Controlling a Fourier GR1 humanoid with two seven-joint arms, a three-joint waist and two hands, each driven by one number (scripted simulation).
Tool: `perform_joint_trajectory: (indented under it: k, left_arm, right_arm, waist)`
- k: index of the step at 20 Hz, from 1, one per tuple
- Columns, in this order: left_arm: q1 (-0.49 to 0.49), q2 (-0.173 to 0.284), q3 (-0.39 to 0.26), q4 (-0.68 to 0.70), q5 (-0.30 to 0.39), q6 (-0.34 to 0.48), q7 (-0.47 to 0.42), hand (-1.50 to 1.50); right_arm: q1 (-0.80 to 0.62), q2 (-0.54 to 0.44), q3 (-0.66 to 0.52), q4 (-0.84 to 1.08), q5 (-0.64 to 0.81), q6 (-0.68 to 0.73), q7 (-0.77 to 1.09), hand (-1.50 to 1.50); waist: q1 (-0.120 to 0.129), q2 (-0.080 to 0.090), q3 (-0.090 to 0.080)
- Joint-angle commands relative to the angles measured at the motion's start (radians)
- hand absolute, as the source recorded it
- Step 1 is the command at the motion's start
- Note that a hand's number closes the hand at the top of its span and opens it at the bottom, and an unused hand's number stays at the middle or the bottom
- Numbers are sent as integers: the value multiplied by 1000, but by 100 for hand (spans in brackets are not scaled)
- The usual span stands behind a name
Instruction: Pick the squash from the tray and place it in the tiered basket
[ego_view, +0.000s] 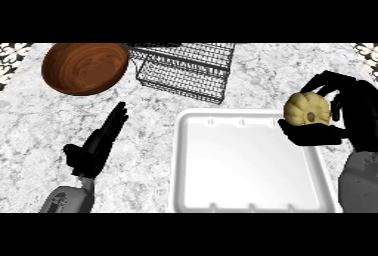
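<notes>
Fingers of the right hand (341, 116) curl round one pale yellow, ribbed, rounded squash (308, 109), thumb under it, other fingers arched over its top and right side. Squash is held up, over the right rim of the white rectangular plastic tray (247, 162), near the tray's upper right corner; cannot tell whether it touches the rim. Right grey forearm (359, 180) comes in from the lower right edge and rises along the tray's right side, black hand turned inward toward the tray.

Left hand (98, 145) lies left of the tray, well apart from it, over the grey-white speckled stone counter (44, 120). Its fingers are straight and pressed together, pointing up and slightly right toward the basket; thumb sticks out to the left. It holds nothing. Left grey forearm (68, 199) enters at the lower left.

Count: one squash, one tray, one brown round wooden bowl (85, 67), one black wire tiered basket (186, 67), two hands.

Bowl sits at upper left on the counter, its right edge just beside the basket. Basket stands at upper centre, above the tray's top edge, tiers stepping down toward the tray. Nothing visible inside basket, bowl or tray.
</notes>
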Motion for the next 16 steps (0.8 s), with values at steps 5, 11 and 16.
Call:
perform_joint_trajectory:
  k: [5, 11, 16]
  left_arm:
    - [46, -11, -12, -44, -22, -6, 1, 0]
    - [2, -9, 15, -18, -15, -19, 7, 0]
    - [18, -14, -8, -93, -9, -33, 65, 0]
  right_arm:
    - [-378, 22, -36, 1, -105, 164, 274, 150]
    - [-660, 54, -40, 368, -42, -6, 278, 150]
    - [-857, 41, -116, 633, -54, -91, 272, 150]
  waist:
    - [14, -1, -1]
    - [25, 5, -1]
    - [42, 6, 0]
